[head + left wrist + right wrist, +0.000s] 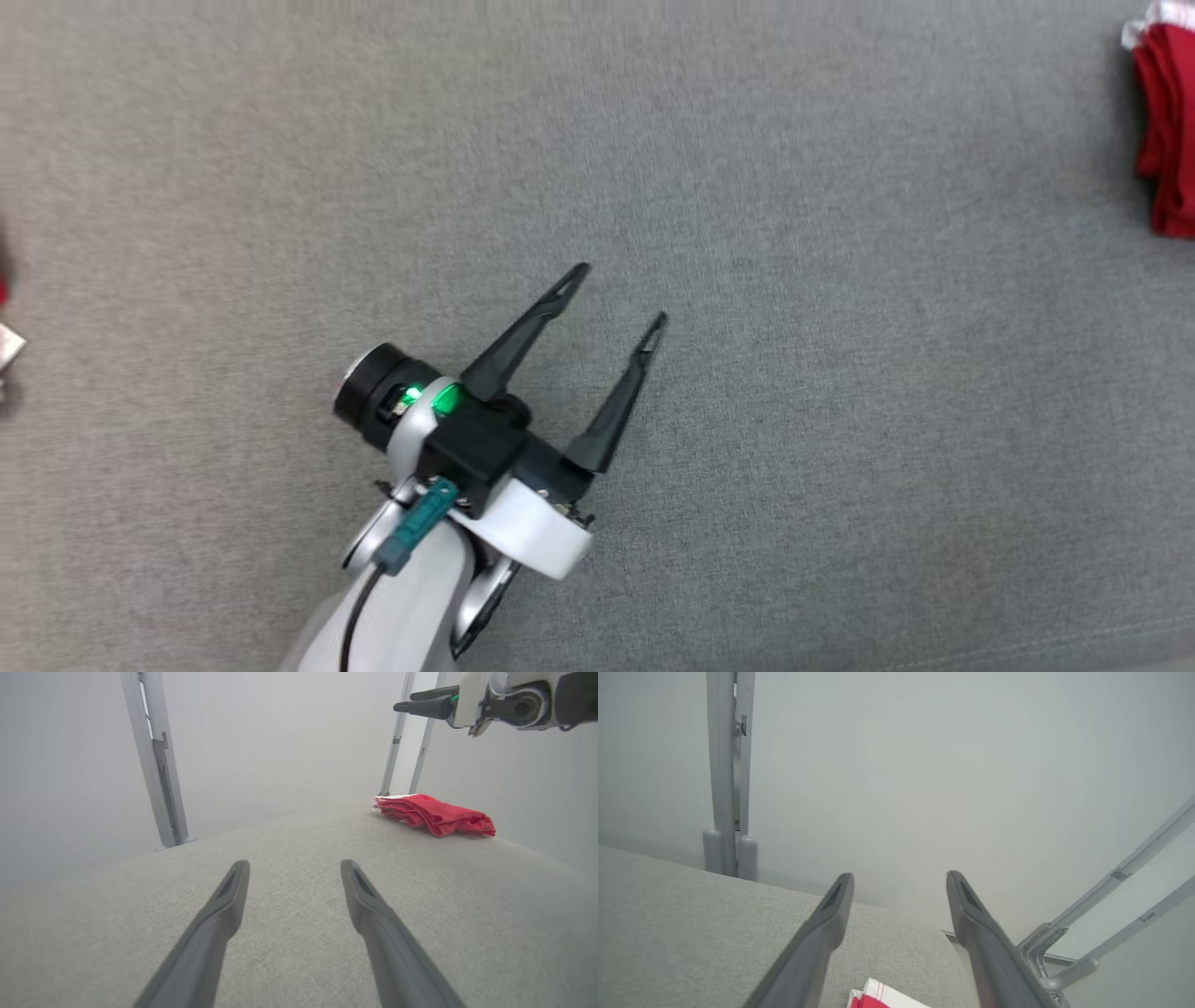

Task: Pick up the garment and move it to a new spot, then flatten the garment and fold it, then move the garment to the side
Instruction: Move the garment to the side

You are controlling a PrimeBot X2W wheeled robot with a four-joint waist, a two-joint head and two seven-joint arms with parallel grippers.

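Your left gripper (622, 294) spread and empty over the middle of the grey tabletop (840, 420), your right gripper (900, 875) spread above the folded red garment (434, 814) by a corner

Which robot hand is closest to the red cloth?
The right gripper: the red garment lies just below its open fingers, while the left gripper is far across the grey surface.

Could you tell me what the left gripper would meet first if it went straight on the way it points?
Probably only the pale wall beyond the tabletop: the left gripper aims past the red garment, which lies off to its right; depth is unclear.
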